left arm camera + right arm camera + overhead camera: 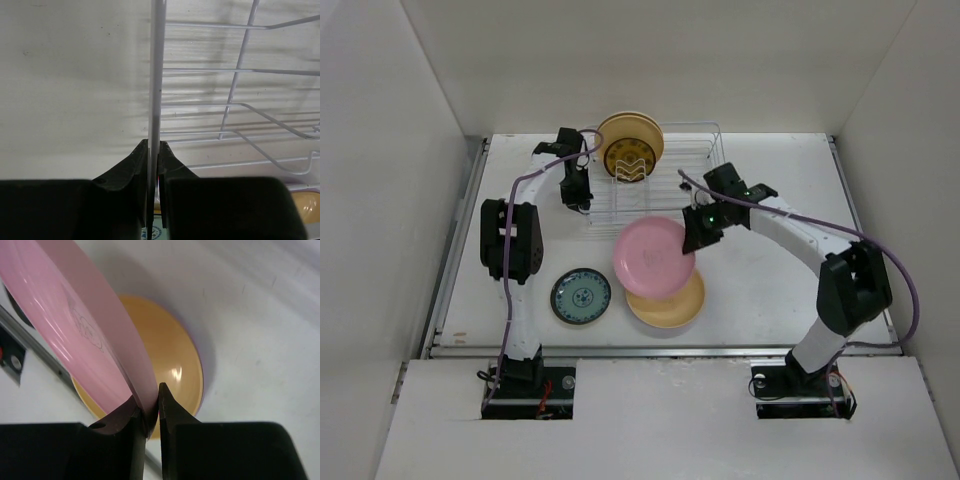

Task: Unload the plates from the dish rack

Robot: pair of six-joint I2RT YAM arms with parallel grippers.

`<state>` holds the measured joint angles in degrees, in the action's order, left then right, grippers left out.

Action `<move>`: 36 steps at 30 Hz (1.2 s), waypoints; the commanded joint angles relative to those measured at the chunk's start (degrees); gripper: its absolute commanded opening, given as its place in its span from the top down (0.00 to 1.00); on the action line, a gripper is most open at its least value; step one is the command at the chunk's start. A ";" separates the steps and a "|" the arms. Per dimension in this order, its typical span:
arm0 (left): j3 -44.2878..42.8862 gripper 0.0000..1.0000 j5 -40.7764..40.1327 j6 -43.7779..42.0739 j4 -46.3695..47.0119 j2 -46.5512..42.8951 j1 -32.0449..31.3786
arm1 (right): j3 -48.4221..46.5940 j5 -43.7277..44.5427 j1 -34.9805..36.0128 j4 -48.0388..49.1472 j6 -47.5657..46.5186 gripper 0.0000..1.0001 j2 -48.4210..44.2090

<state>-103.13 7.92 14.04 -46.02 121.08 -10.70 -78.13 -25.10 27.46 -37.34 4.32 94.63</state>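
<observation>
1. A white desk inside plain white walls is carrying everything, and the silver-white wire dish rack is standing at its far side.
2. The left pincer is pinching narrowly on a thin white wire at the rack's near-left corner, apparently bracing it.
3. The right pincer is clamping the rim of the large plain pink round plate, which is hanging tilted above the desk on the near side of the rack.
4. Just below that pincer, a tan-yellow round plate is lying flat, while the small dark-rimmed teal patterned plate is lying well off to the pincer's left.
5. Beyond the left pincer, an amber-yellow patterned plate is standing in the rack, not yet unloaded.
6. The step appears to be stacking pink on tan. Doing it well likely means levelling the plate, centring it over the tan one and lowering slowly. The right pincer should be letting go only once the plate is resting, because an edge grip lets a plate swing.
</observation>
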 commanded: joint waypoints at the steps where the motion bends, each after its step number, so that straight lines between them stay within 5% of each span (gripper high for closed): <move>1: -0.14 1.00 -1.42 1.51 -2.23 -4.35 0.06 | 4.64 -3.66 -0.04 -5.20 4.03 0.93 -0.15; 9: -0.14 1.00 -2.47 0.37 -2.23 -4.36 0.06 | 4.65 2.24 -0.04 -11.87 4.56 0.84 4.06; 14: -0.14 0.98 -2.47 -0.85 -2.23 -4.89 0.06 | 4.04 6.55 -0.04 -13.90 4.03 0.26 2.85; 16: -0.14 0.96 -2.47 -0.86 -2.23 -4.89 0.06 | 3.25 8.31 -0.04 -14.42 4.03 0.18 1.71; 30: -2.94 0.90 -8.44 -8.40 -1.09 -7.87 -1.60 | -5.79 17.80 -0.04 -11.01 6.14 0.19 -0.14; 36: -4.45 0.62 -17.50 -16.32 2.33 -12.17 -2.83 | -19.04 35.43 -1.44 -5.56 12.11 0.16 0.29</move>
<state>-104.16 -3.31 3.01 -45.65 115.18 -13.10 -89.78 -1.74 27.24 -48.38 12.40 97.82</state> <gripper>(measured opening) 0.375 0.841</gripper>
